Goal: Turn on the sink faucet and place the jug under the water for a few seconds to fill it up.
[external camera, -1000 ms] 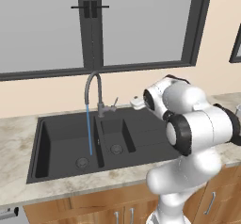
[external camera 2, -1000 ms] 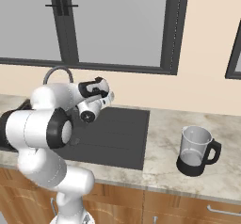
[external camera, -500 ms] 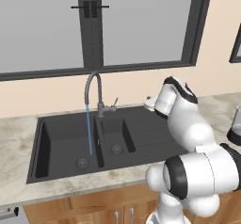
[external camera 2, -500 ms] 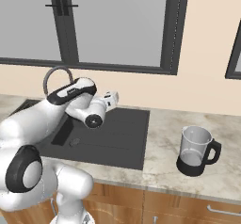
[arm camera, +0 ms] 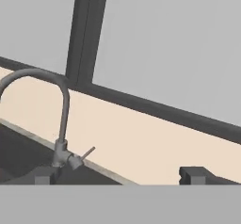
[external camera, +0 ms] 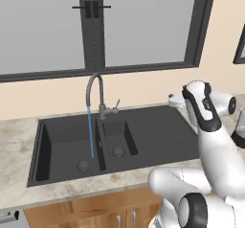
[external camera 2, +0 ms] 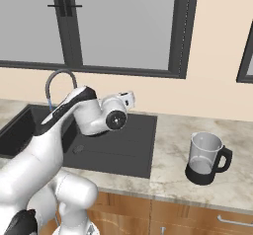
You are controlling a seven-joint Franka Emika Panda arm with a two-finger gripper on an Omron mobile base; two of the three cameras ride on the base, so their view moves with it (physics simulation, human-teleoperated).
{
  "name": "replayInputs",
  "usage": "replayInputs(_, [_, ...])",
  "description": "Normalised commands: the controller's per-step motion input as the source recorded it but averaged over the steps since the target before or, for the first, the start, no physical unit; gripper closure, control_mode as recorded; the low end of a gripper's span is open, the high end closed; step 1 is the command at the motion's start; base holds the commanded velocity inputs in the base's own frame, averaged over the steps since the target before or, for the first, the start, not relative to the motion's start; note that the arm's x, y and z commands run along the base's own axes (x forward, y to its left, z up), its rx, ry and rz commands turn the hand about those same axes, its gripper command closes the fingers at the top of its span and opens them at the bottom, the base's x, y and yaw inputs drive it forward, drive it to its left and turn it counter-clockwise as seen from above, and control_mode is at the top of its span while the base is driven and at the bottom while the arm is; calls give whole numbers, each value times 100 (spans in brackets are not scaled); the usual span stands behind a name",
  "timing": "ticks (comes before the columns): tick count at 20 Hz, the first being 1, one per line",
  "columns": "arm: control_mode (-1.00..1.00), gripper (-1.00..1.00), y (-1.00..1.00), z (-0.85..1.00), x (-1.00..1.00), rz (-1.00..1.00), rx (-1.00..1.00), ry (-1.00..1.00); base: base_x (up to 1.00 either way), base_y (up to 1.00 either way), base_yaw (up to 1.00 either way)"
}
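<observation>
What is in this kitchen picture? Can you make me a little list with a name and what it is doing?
faucet: on, spout arched over the left basin
water: thin blue stream falling into the left basin
sink: black, set in the counter
jug: clear, upright on the counter right of the sink, looks empty
gripper: open, holding nothing, above the sink's drainboard
window: behind the sink
</observation>
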Motion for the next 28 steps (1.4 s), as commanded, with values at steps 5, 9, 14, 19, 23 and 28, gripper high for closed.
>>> replayInputs(5, [-100,-100,-48,36,-65,17,-12,10,0,0,0])
replayInputs(9, [-100,-100,-25,6,-78,10,-20,11,0,0,0])
replayInputs(14, [-100,-100,-21,-4,-73,2,-24,3,0,0,0])
replayInputs(19, [-100,-100,-58,-9,-49,0,-10,0,0,0,0])
replayInputs(23, [-100,-100,-83,-6,-30,0,0,0,0,0,0])
replayInputs(28, [-100,-100,-91,0,-26,0,0,0,0,0,0])
